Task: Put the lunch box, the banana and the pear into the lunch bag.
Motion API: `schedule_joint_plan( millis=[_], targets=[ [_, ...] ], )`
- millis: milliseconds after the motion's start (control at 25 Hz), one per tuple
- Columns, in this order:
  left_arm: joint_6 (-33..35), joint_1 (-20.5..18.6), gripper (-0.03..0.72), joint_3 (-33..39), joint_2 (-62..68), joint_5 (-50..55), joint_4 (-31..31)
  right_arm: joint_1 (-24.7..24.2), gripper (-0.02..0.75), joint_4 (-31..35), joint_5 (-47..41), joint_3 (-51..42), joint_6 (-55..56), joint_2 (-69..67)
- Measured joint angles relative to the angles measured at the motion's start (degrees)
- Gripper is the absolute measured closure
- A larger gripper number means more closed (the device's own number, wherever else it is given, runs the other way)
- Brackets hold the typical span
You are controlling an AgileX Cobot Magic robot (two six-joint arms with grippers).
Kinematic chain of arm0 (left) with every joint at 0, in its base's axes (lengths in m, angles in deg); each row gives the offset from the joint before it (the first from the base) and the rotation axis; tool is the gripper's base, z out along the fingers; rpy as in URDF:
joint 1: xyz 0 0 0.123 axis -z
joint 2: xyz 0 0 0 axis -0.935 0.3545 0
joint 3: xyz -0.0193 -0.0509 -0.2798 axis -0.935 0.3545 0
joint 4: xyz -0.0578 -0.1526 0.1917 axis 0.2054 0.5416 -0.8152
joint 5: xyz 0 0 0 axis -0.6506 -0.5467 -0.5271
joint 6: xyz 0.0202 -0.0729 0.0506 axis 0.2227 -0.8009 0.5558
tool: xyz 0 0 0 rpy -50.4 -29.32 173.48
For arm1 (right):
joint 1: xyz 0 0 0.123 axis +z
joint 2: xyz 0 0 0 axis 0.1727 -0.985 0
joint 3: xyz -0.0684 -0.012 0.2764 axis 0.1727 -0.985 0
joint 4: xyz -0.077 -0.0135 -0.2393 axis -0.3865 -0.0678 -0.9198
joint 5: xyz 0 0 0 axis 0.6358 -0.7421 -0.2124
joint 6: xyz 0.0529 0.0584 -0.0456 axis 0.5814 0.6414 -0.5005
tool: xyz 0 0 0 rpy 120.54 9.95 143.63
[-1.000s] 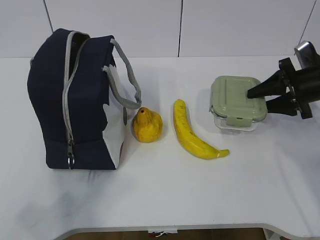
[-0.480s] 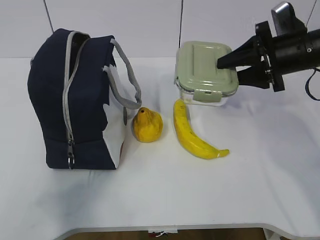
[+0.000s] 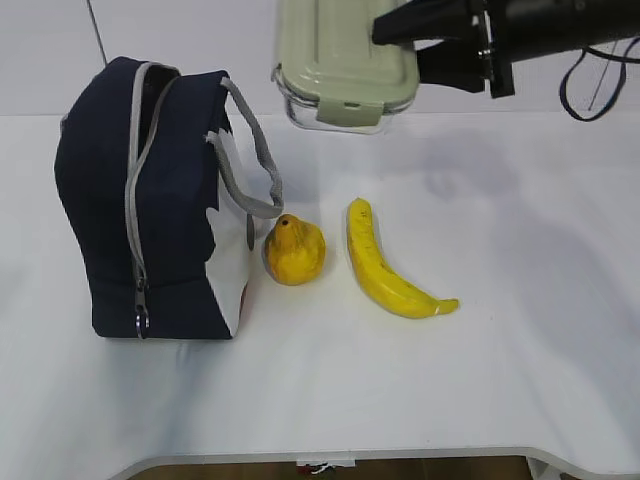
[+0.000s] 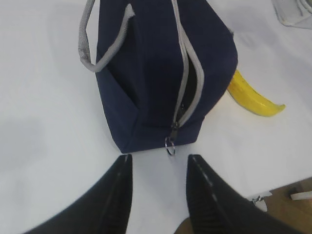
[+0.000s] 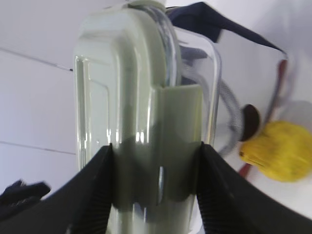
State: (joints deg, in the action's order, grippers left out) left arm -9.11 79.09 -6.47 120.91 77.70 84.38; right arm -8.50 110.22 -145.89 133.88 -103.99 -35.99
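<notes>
My right gripper (image 3: pixel 398 40) is shut on the lunch box (image 3: pixel 340 62), a clear container with a sage-green lid, and holds it in the air above the table, up and to the right of the lunch bag (image 3: pixel 150 200). The right wrist view shows the box (image 5: pixel 146 107) clamped between both black fingers. The navy bag stands upright at the left with its grey zipper partly open. The pear (image 3: pixel 294 250) lies beside the bag, the banana (image 3: pixel 385 265) to its right. My left gripper (image 4: pixel 158 163) is open and empty, high above the table, still away from the bag.
The white table (image 3: pixel 480 380) carries the bag, pear and banana. A white panelled wall stands behind. A black cable (image 3: pixel 590 80) hangs from the right arm at the upper right. The table's front edge shows at the bottom.
My right gripper has lifted the lunch box off the table at the right and carried it up and to the left, towards the bag. The bag, pear and banana have not moved.
</notes>
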Motion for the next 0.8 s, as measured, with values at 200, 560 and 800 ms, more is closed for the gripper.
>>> schedule_joint_plan(
  millis=[200,560,800],
  targets=[
    [-0.05,0.0,0.351,-6.23,14.77,-2.65,-0.83,4.72,0.349,0.35,-0.76,3.53,0.13,0.0],
    [-0.13,0.0,0.249,-22.03,36.55,-0.67,-1.47,9.51,0.349,0.48,7.56,3.95,0.26,0.0],
    [-0.13,0.0,0.249,-30.8,45.41,4.69,-0.97,12.11,0.349,1.54,15.03,3.95,0.26,0.0]
  ],
)
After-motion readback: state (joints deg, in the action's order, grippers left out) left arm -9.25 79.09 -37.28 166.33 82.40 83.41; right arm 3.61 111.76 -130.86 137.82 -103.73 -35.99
